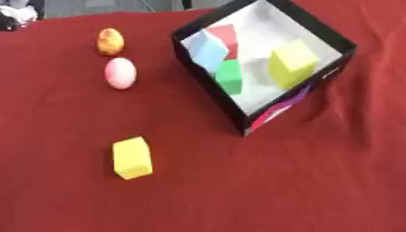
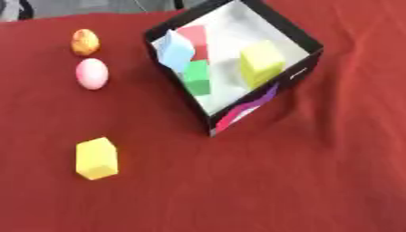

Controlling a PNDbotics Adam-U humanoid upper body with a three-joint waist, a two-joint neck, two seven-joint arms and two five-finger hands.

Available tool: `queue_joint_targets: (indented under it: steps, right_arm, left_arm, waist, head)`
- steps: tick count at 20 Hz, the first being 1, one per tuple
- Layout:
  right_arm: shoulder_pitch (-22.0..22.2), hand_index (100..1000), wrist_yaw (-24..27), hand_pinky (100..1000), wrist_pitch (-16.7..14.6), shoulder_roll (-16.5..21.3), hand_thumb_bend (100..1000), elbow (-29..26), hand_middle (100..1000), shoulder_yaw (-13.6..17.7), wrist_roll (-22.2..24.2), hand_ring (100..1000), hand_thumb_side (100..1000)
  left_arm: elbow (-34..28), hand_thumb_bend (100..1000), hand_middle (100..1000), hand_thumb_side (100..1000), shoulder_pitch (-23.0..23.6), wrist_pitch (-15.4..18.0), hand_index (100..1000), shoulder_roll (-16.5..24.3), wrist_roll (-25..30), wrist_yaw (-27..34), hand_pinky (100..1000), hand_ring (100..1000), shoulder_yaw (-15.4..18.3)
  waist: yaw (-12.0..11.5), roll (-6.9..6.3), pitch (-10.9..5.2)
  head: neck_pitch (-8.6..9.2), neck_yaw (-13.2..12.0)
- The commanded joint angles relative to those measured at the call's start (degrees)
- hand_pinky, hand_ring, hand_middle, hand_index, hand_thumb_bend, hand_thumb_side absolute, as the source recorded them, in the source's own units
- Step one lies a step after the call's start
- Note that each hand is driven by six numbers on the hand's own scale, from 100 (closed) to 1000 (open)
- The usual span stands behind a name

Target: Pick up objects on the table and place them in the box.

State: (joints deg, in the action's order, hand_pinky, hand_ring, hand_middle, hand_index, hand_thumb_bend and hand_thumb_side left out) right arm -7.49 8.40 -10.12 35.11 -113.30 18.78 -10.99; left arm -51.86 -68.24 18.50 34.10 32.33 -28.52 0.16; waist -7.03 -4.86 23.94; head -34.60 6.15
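Observation:
A black box (image 1: 208,88) with a white inside stands turned at an angle at the upper middle of the red cloth. Inside it lie a light blue block (image 1: 208,50), a red block (image 1: 224,35), a green block (image 1: 230,76) and a yellow-green block (image 1: 292,62). Left of the box, an orange ball (image 1: 110,41) lies on the cloth, with a pink ball (image 1: 120,73) just in front of it. A yellow block (image 1: 132,157) sits alone at the lower left. Neither hand shows in either view.
The red cloth (image 1: 301,181) covers the whole table. A white and dark shape (image 1: 16,16) shows at the far upper left corner, beyond the cloth's edge.

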Motion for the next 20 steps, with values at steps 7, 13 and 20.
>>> queue_joint_targets:
  steps: [7, 13, 20]
  right_arm:
    - [-0.4, 737, -2.2, 1000, -0.7, -0.5, 100, -1.3, 638, -0.1, 0.9, 703, 529]
    - [-0.9, 736, -3.3, 1000, -1.0, -1.5, 100, -1.3, 637, -0.5, 1.4, 702, 531]
    - [-1.5, 737, -4.8, 1000, 0.1, -3.2, 100, -1.3, 638, -1.1, 2.9, 702, 530]
  left_arm:
    - [2.3, 203, 748, 416, -3.2, 1.8, 808, -0.4, 3.7, -4.7, 828, 801, 0.9]
    - [4.1, 267, 743, 414, -6.0, 1.6, 810, -1.9, 3.8, -6.5, 854, 813, 1.5]
    - [4.3, 361, 753, 346, -7.9, 1.0, 823, -2.8, 1.9, -11.6, 874, 833, 1.8]
  waist:
    - [0.1, 1.02, -0.17]
    - [0.7, 1.51, 0.75]
    - [1.4, 1.56, 1.18]
  head:
    - [0.60, -1.3]
    - [1.69, -2.4]
    - [3.10, -3.2]
